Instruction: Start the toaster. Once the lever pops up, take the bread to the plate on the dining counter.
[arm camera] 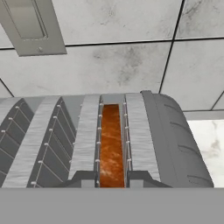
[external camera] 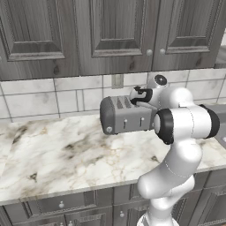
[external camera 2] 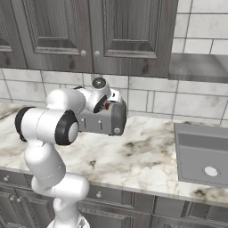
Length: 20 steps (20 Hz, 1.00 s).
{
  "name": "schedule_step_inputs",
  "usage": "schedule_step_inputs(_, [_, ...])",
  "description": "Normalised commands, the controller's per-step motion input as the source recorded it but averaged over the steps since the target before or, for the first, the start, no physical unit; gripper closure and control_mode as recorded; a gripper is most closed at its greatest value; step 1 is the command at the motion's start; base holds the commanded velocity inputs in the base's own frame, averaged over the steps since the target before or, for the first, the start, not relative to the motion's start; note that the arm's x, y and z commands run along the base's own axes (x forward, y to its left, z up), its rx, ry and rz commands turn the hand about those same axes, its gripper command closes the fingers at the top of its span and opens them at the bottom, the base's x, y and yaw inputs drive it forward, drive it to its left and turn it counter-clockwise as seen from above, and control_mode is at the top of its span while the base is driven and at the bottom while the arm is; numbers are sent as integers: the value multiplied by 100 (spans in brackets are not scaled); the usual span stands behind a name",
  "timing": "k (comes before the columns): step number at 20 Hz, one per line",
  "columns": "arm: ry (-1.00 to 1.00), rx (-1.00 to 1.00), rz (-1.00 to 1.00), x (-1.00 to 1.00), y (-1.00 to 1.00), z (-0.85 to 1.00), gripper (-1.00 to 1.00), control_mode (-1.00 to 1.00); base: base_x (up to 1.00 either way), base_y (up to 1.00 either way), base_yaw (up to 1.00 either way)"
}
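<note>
base views: flank arm, share toaster (external camera: 126, 115) | hand view: close above slots

My white arm (external camera: 176, 145) with dark joints hangs over a grey toaster (external camera: 126, 115); brown bread (arm camera: 111, 144), white-grey veined marble worktop (external camera: 57, 152), grey cabinets (external camera: 88, 31)

marble worktop (external camera: 57, 154) | grey cabinets (external camera: 110, 31) above | tiled wall (arm camera: 113, 57) | wall outlet (arm camera: 27, 24) | sink (external camera 2: 202, 153) right

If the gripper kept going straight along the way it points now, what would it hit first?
Most likely the bread sitting in the toaster's slot: the hand view looks straight down onto it, with the gripper fingertips at either side of that slot. Depth is hard to judge.
</note>
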Motion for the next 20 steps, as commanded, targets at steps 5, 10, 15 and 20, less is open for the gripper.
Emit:
schedule_step_inputs(5, [0,0,0,0,0,0,100,-100,0,0,0])
schedule_step_inputs(10, [0,0,0,0,0,0,100,-100,0,0,0])
schedule_step_inputs(15, [0,0,0,0,0,0,100,-100,0,0,0])
schedule_step_inputs(20, [0,0,0,0,0,0,100,-100,0,0,0])
